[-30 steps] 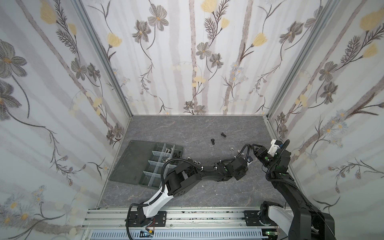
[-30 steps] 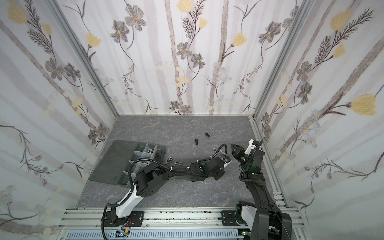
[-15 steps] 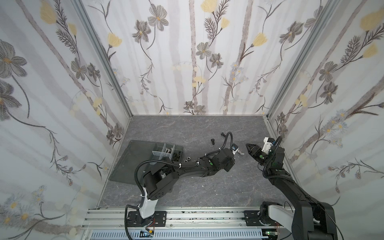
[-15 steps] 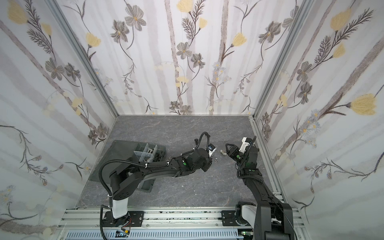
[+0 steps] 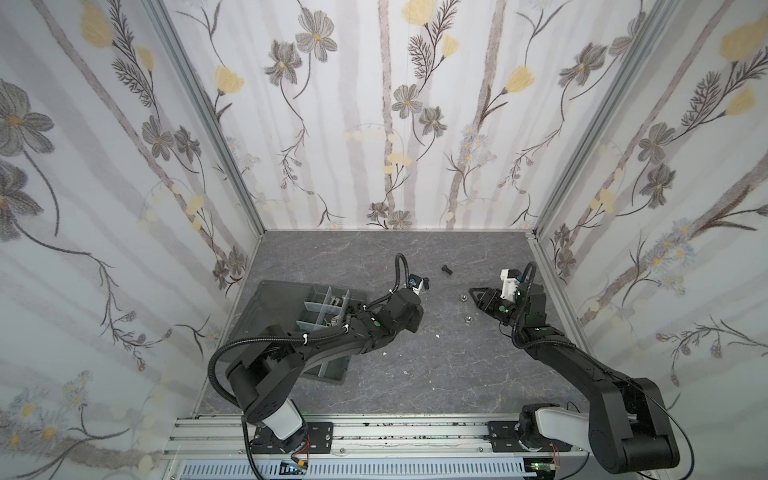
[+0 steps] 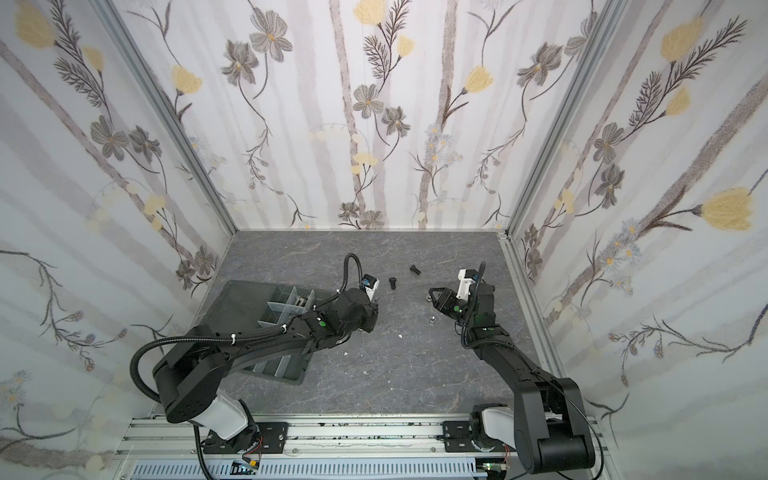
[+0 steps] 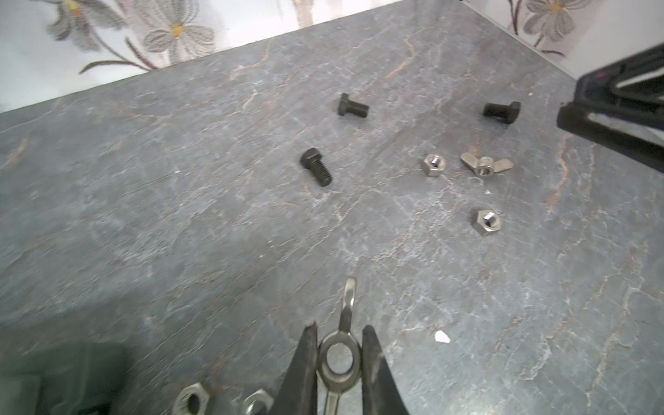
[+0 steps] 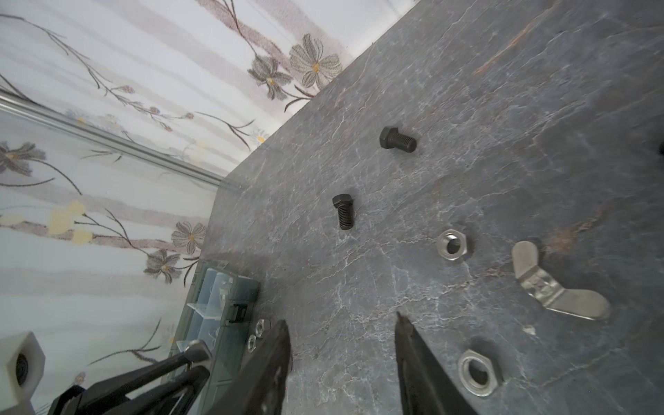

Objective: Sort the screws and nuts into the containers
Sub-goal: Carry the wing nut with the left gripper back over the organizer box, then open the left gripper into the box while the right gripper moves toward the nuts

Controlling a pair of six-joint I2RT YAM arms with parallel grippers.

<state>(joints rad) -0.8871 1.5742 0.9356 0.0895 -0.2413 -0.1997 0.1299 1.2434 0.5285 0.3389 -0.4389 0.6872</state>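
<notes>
Two hands are out over the grey table (image 5: 415, 374), and a lot is hidden straight away. In both top views the left arm (image 5: 316, 336) lies across the organiser tray (image 5: 332, 371) and covers most of its compartments. Its bulky wrist also screens the fingers from above.

The left wrist view settles the grip. The left hand (image 7: 340, 327) is clenched on a silver wing nut (image 7: 347, 305), with the ring pinched between the two fingers. One wing sticks out past the tips and the other is cut off by the frame edge. Is it held clear of the table or brushing it? Held clear. Two silver hex nuts (image 7: 201, 391) at that same edge are cropped too. The right wrist view shows them lying on the table just beside the tray's latch side.

Tray now: only a few far compartments (image 5: 328, 301) and parts of the near ones show, with grey dividers between them. Some silver metal glints inside, too small to call screws or nuts.

Over to the right hand (image 8: 341, 319): released, fingers apart, nothing between them, hanging over the loose pile. Near it on the table lie a second wing nut (image 8: 557, 287) and two hex nuts (image 8: 442, 248). Further off are two black bolts (image 8: 344, 211). The left wrist view adds a third black bolt (image 7: 502, 111), close by the right hand's fingers. A white fleck (image 7: 442, 336) lies apart from it all.
</notes>
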